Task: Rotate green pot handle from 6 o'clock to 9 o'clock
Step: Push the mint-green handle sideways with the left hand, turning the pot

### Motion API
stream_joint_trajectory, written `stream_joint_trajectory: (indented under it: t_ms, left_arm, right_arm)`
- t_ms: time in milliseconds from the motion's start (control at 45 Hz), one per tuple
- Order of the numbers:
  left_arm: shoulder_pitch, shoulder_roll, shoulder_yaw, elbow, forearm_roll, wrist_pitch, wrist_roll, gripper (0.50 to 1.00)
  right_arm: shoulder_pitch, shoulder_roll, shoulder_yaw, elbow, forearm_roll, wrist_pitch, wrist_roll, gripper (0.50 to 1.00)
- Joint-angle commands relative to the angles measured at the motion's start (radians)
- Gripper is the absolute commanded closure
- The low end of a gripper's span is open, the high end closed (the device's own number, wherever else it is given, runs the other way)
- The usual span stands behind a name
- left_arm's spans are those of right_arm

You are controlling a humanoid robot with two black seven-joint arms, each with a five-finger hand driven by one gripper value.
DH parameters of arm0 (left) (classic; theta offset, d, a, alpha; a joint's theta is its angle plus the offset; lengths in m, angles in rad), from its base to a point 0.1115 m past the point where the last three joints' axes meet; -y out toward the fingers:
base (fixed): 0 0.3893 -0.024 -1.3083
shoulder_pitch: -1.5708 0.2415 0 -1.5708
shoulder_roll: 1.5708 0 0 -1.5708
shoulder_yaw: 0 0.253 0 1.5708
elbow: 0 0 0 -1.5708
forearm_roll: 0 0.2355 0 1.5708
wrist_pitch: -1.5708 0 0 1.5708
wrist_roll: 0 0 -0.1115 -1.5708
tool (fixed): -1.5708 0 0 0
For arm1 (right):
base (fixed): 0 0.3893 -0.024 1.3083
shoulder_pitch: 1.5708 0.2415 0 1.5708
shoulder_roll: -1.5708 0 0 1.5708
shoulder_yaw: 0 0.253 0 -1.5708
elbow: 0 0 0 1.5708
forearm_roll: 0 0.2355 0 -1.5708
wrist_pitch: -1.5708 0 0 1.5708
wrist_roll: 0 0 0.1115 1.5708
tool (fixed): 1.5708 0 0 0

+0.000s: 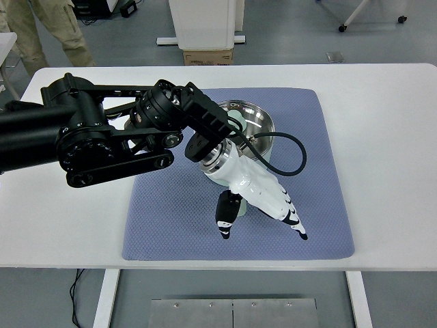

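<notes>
- Broadly, the white worktop [382, 137] carries a blue-grey mat [307, 198] laid across its middle.
- From the picture's left edge the black left arm [82, 137] reaches over the mat.
- The steel pot [256, 123] sits at the mat's far side, partly hidden by the arm; its pale green handle [235, 205] points toward the near edge.
- The white left hand [256, 195] hangs over the handle, thumb on one side and fingers stretched past the other, not pinching it.
</notes>
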Motion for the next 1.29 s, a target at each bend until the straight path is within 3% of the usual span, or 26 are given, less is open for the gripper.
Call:
stream_joint_trajectory:
  t_ms: [0, 133, 1268]
  left_arm:
    - [-0.018, 0.018, 0.04, -0.001, 0.003, 0.0, -0.01, 0.5]
    - [-0.044, 0.037, 0.104, -0.004, 0.004, 0.0, -0.034, 0.5]
    - [-0.171, 0.052, 0.313, -0.04, 0.057, 0.005, -0.033, 0.5]
  right_arm:
    - [0.0, 0.0, 0.0, 0.0, 0.0, 0.0, 0.0, 0.5]
    - [0.0, 0.0, 0.0, 0.0, 0.0, 0.0, 0.0, 0.5]
    - [0.0, 0.0, 0.0, 0.0, 0.0, 0.0, 0.0, 0.5]
